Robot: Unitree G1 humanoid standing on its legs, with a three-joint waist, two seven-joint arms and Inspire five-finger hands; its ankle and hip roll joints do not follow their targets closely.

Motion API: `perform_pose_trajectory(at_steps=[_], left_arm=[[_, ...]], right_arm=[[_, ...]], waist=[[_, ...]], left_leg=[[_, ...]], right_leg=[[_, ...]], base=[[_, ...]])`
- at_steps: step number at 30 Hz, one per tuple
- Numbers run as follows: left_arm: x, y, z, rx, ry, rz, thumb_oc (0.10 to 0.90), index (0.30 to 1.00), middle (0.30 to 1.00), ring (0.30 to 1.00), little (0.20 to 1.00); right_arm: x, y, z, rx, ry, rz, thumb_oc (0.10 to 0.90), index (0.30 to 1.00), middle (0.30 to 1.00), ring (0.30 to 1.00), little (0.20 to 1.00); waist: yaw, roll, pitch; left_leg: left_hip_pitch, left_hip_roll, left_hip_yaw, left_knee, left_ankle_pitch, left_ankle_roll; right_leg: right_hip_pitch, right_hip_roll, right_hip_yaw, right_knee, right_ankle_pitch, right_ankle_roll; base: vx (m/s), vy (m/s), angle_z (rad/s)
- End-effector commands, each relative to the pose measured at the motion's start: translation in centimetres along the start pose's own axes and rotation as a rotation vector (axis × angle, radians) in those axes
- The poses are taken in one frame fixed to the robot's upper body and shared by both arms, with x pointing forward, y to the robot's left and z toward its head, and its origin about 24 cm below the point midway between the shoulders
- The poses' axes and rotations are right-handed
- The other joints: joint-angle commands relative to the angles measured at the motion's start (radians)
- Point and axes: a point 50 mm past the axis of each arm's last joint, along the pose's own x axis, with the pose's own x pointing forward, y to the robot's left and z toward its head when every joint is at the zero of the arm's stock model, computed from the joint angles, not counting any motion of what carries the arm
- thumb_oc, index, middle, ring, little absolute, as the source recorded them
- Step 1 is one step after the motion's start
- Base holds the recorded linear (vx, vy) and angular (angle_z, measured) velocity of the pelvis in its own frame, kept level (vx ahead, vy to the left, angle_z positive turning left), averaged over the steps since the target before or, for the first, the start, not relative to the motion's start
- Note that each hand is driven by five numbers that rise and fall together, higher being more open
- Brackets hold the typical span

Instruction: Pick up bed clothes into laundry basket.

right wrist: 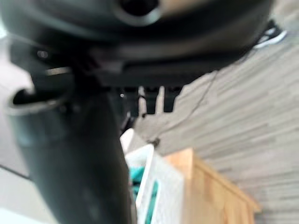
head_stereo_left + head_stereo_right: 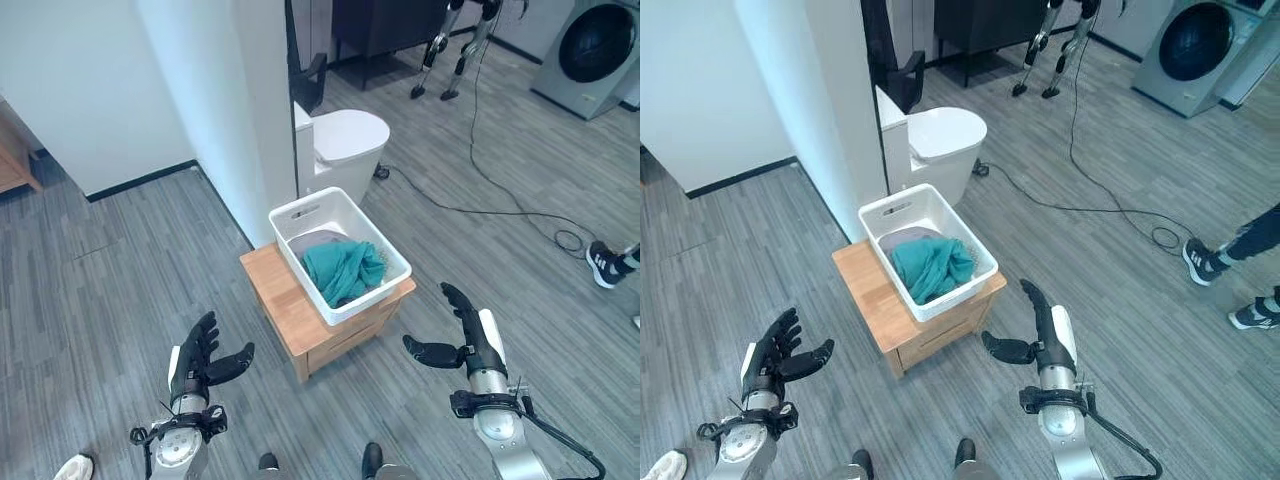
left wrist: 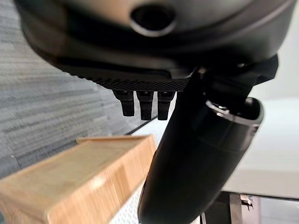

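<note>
A white laundry basket [image 2: 382, 247] stands on a small wooden cabinet [image 2: 277, 296], with teal cloth [image 2: 343, 270] bunched inside over a grey piece [image 2: 312, 240]. My left hand [image 2: 196, 362] hovers open to the cabinet's lower left, fingers straight and holding nothing. To the cabinet's lower right my right hand [image 2: 470, 342] is open too, thumb pointing toward the cabinet. The right wrist view shows the basket [image 1: 161, 186] and the teal cloth [image 1: 135, 175] past the thumb; the left wrist view shows the cabinet [image 3: 79, 177].
A white toilet [image 2: 345, 143] stands behind the basket beside a white wall corner [image 2: 240, 110]. A washing machine [image 2: 598, 45] is at the far right. A cable [image 2: 480, 190] trails over the grey plank floor. A person's shoe [image 2: 605, 263] is at the right edge.
</note>
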Motion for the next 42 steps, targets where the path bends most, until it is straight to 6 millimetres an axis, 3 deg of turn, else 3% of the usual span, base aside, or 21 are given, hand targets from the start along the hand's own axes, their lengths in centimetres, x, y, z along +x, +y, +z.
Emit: perform_pose_trajectory(at_steps=[1,32,42], left_arm=[[1.0,-0.1,4.2,0.043,-0.223,-0.032,0.800,0.900,0.900,0.900,0.900],[0.8,-0.4,4.3,-0.001,-0.233,-0.047,0.800,0.900,0.900,0.900,0.900],[0.5,-0.3,3.8,-0.120,-0.195,-0.035,0.800,0.900,0.900,0.900,0.900]], right_arm=[[0.8,-2.3,4.6,0.089,-0.248,-0.118,0.800,0.900,0.900,0.900,0.900],[0.1,-1.2,3.5,0.109,-0.196,-0.066,0.800,0.900,0.900,0.900,0.900],[0.1,-1.1,3.3,0.067,-0.189,-0.060,0.800,0.900,0.900,0.900,0.900]], waist=[[0.004,-0.021,-0.056],[-0.019,0.007,-0.059],[-0.016,0.008,-0.060]], left_leg=[[-0.045,0.010,-0.006,0.035,-0.022,0.023],[-0.026,0.018,-0.020,0.011,-0.014,0.013],[-0.027,0.015,-0.027,0.009,-0.014,0.013]], right_leg=[[0.059,-0.106,-0.055,0.019,-0.074,0.090],[0.063,-0.104,-0.060,0.023,-0.069,0.086],[0.065,-0.103,-0.065,0.021,-0.070,0.085]], base=[[-0.01,-0.052,-0.01],[0.00,-0.006,0.01],[0.00,0.000,0.00]])
